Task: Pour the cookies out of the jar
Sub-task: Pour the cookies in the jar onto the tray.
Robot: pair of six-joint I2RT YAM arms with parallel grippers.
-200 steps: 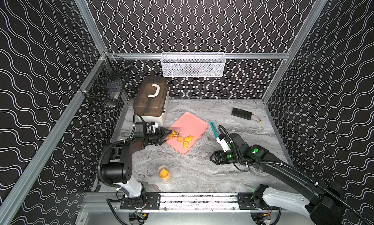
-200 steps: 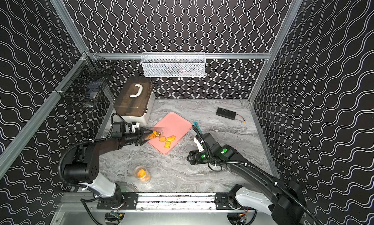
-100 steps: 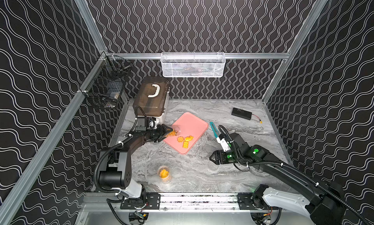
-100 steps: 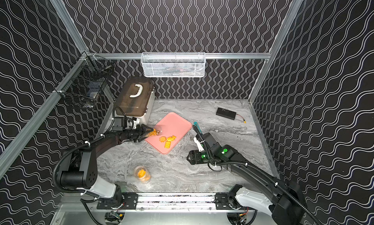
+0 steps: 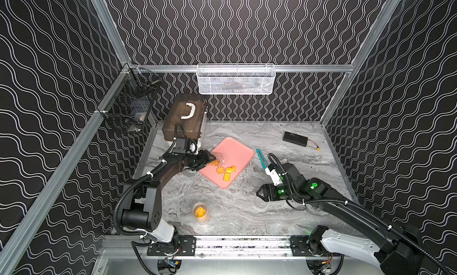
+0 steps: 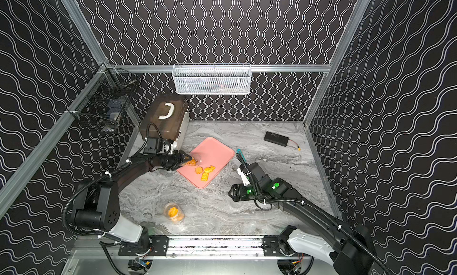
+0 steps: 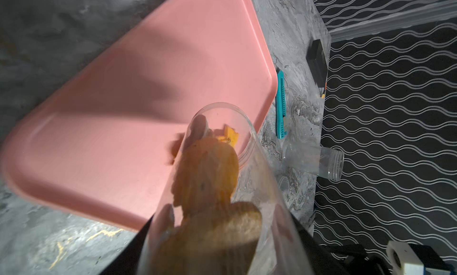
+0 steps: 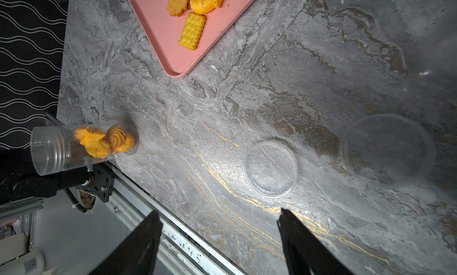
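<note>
Top views: the left hand point(image 5: 210, 158) is clamped on a clear jar point(image 5: 218, 160), held almost level with its open mouth pointing right over the left edge of a pink tray point(image 5: 236, 151). The tray lies on the grey marbled desk point(image 5: 237, 212), left of centre.

Cookies point(image 5: 226, 172): three orange-yellow pieces, one flower-shaped, one rectangular and one of irregular outline, lie together on the near-left part of the tray, just beside the jar's mouth. The left wrist view shows more cookies point(image 7: 207, 172) inside the jar point(image 7: 249, 147), crowded toward the mouth; a blurred piece sits at its rim.

The right hand point(image 5: 258, 193) hangs low over the desk, to the right of the tray and well apart from it. The right wrist view shows its two fingers apart with nothing between them point(image 8: 220, 219), and a clear round lid and an empty clear jar on the desk beyond them.

A second jar point(image 5: 200, 212) holding orange cookies stands upright near the front edge of the desk.

Also shown: a teal cutter point(image 5: 261, 158) right of the tray, a black pack with wires point(image 5: 295, 138) at far right, a brown box with a white handle point(image 5: 183, 120) at far left, a white wire basket point(image 5: 236, 79) on the far wall, and a black wire basket point(image 5: 133, 105) on the left wall.
</note>
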